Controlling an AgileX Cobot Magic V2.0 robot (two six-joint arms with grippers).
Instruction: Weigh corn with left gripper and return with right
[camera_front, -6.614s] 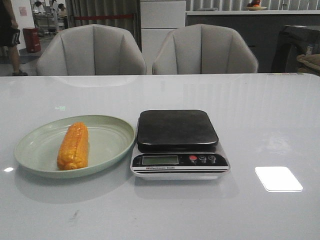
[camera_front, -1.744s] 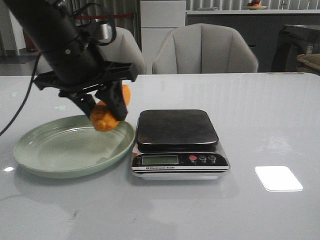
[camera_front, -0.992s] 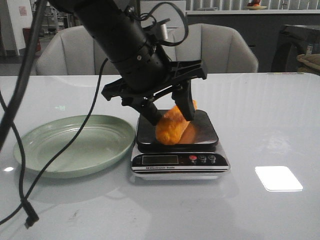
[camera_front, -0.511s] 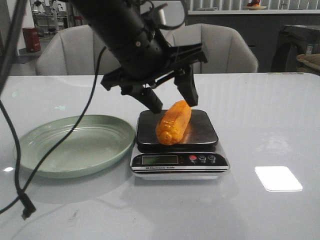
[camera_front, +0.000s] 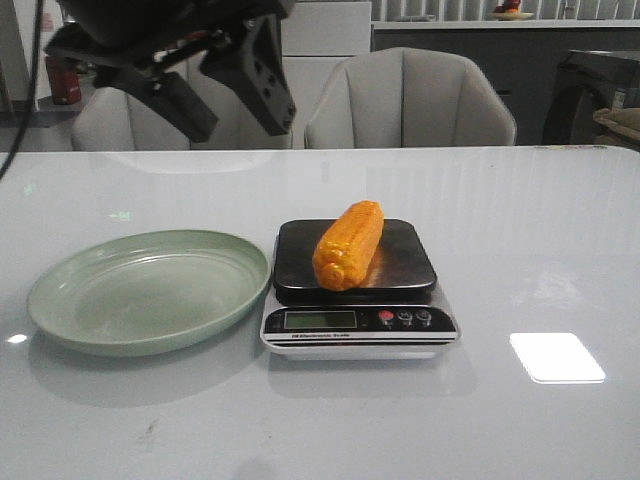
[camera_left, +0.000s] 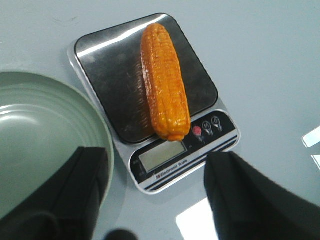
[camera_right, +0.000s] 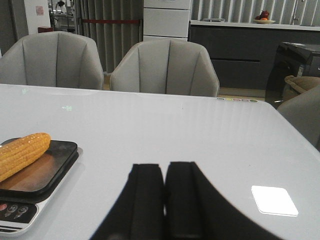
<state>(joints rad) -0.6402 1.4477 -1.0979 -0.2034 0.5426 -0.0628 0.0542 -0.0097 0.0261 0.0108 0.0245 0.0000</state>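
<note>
The corn (camera_front: 348, 245) is lying on the dark platform of the kitchen scale (camera_front: 355, 262), which is sitting near the middle of the white table (camera_front: 520, 250), a little toward the near edge. The cob is resting lengthwise across the platform, one blunt end pointing toward the near edge and overhanging the strip with the display (camera_front: 320, 320) and the three small buttons (camera_front: 404, 317), the other end angling toward the far edge. Nothing is touching it.

The left gripper (camera_front: 230, 95) is hanging in the air above the table's near left part, well clear of the scale, with its two black fingers (camera_front: 262, 75) standing wide apart and holding nothing. Through its own wrist camera the corn (camera_left: 164, 82) is showing from above, kernel rows running its full length, with the scale (camera_left: 150, 100) under it and the plate's rim (camera_left: 102, 140) just beside the scale.

The pale green plate (camera_front: 60, 300) is sitting to the left of the scale, its rim almost touching the scale's side.

The right gripper (camera_right: 164, 200) is showing only in its own wrist camera, its two dark fingers pressed together with barely a seam between them, gripping nothing, well above the right side of the table. From there the corn (camera_right: 22, 152) is showing at the side, on the scale (camera_right: 45, 175). Two grey chairs (camera_front: 410, 100) are standing beyond the far edge.
</note>
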